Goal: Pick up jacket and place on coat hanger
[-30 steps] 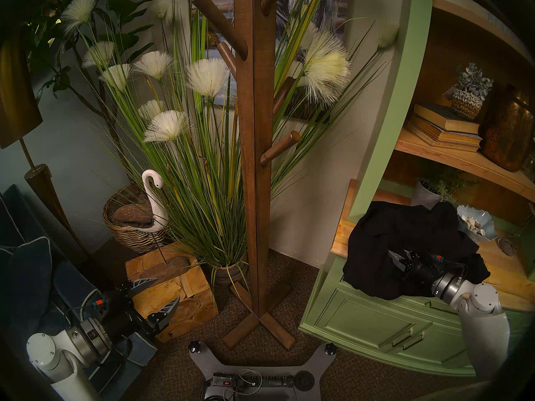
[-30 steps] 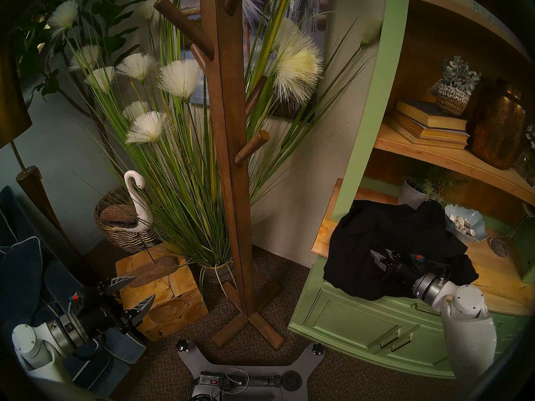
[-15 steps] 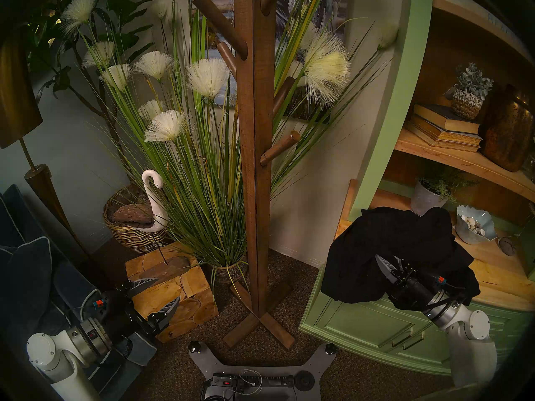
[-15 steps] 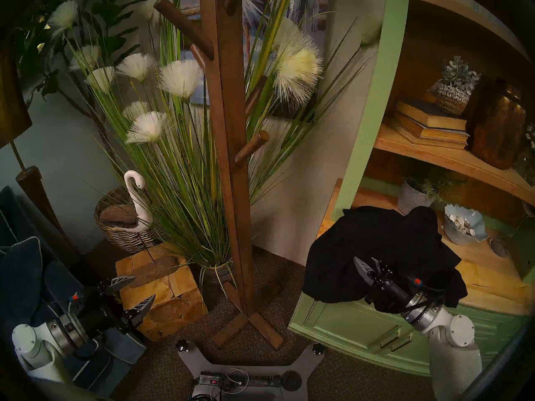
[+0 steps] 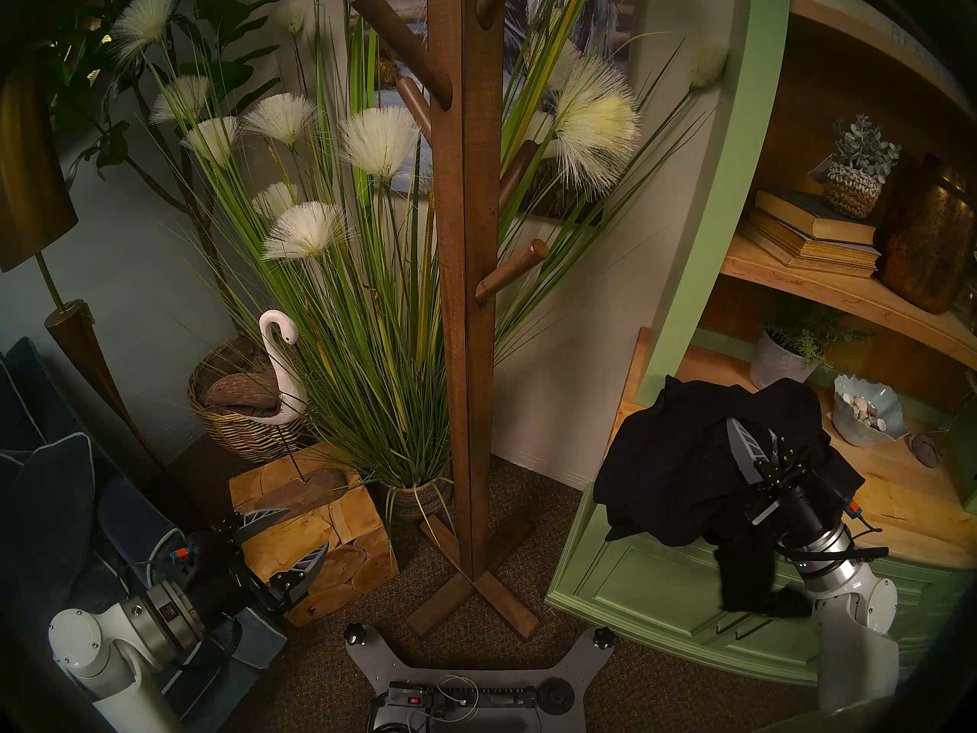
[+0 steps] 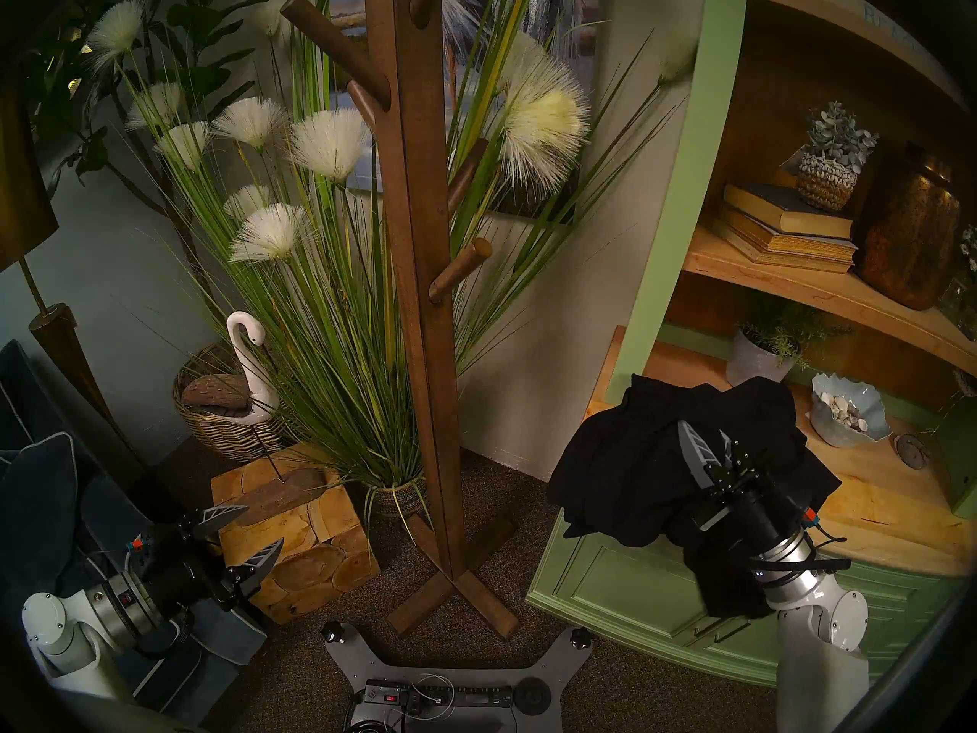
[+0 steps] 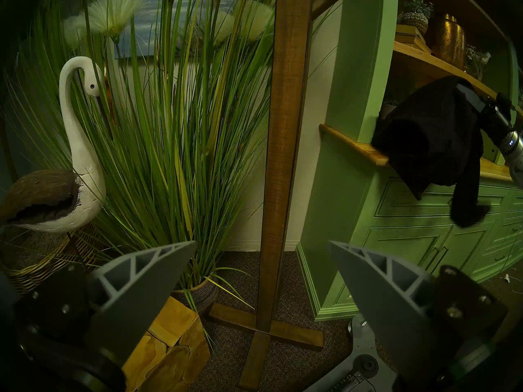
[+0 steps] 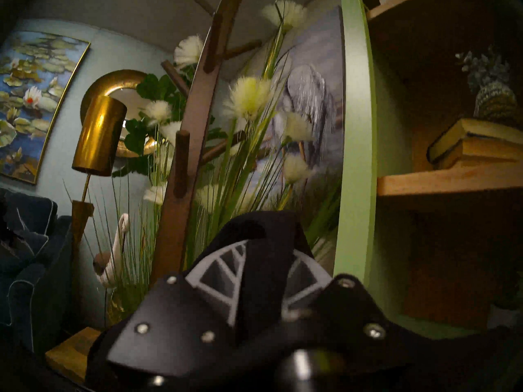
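The black jacket (image 5: 671,467) is bunched at the left end of the cabinet's wooden counter. One sleeve (image 5: 745,573) hangs down in front of the green doors. My right gripper (image 5: 753,441) is shut on the jacket and points up, with fabric draped over its fingers (image 8: 220,267). The jacket also shows in the head stereo right view (image 6: 624,473) and the left wrist view (image 7: 433,145). The wooden coat hanger (image 5: 465,293) stands to the left of the cabinet, its pegs bare. My left gripper (image 5: 306,528) is open and empty, low at the left beside a wooden block.
The green cabinet's counter (image 5: 899,504) holds a shell bowl (image 5: 867,409) and a small potted plant (image 5: 782,356). Tall grass with white plumes (image 5: 370,293) stands behind the stand. A wooden block (image 5: 317,536), a swan figure (image 5: 280,367), a brass floor lamp (image 5: 31,160) and a blue cushion (image 5: 47,504) are at the left.
My right gripper has risen and tipped upward, pulling the jacket up into a bunch toward the counter's edge. A sleeve now hangs down the cabinet front. The left arm has not moved.
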Available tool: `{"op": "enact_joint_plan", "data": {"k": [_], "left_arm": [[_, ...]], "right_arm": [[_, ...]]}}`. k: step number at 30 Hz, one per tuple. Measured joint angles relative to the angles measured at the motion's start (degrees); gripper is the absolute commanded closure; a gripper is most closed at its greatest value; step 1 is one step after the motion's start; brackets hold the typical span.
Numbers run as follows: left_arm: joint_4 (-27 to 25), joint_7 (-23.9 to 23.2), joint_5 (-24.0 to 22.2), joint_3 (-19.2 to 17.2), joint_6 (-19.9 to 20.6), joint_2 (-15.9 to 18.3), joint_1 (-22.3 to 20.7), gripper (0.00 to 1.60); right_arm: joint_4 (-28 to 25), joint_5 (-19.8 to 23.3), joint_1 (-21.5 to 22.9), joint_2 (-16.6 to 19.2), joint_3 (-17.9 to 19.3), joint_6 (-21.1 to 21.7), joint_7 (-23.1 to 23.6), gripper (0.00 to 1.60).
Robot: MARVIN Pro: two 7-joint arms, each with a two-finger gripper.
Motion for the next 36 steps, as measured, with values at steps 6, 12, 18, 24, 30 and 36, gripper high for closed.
{"op": "enact_joint_plan", "data": {"k": [6, 12, 18, 24, 30, 36], "left_arm": [[0.0, 0.0, 0.0, 0.0, 0.0, 0.0, 0.0, 0.00], [0.0, 0.0, 0.0, 0.0, 0.0, 0.0, 0.0, 0.00], [0.0, 0.0, 0.1, 0.0, 0.0, 0.0, 0.0, 0.00], [0.1, 0.0, 0.1, 0.0, 0.0, 0.0, 0.0, 0.00], [0.1, 0.0, 0.2, 0.0, 0.0, 0.0, 0.0, 0.00], [0.1, 0.0, 0.2, 0.0, 0.0, 0.0, 0.0, 0.00]], "right_arm": [[-3.7, 1.9, 0.4, -1.9, -0.6, -0.6, 0.4, 1.60], [-6.7, 3.6, 1.9, -3.0, -1.5, -0.7, -0.5, 1.60], [-9.9, 5.0, 4.5, -3.6, -2.6, -0.7, -2.0, 1.60], [-13.1, 5.8, 7.2, -3.6, -3.8, -0.5, -4.1, 1.60], [-16.5, 6.1, 10.0, -3.5, -5.1, 0.6, -7.7, 1.60], [-19.8, 6.0, 12.9, -3.2, -6.7, 2.9, -12.8, 1.60]]}}
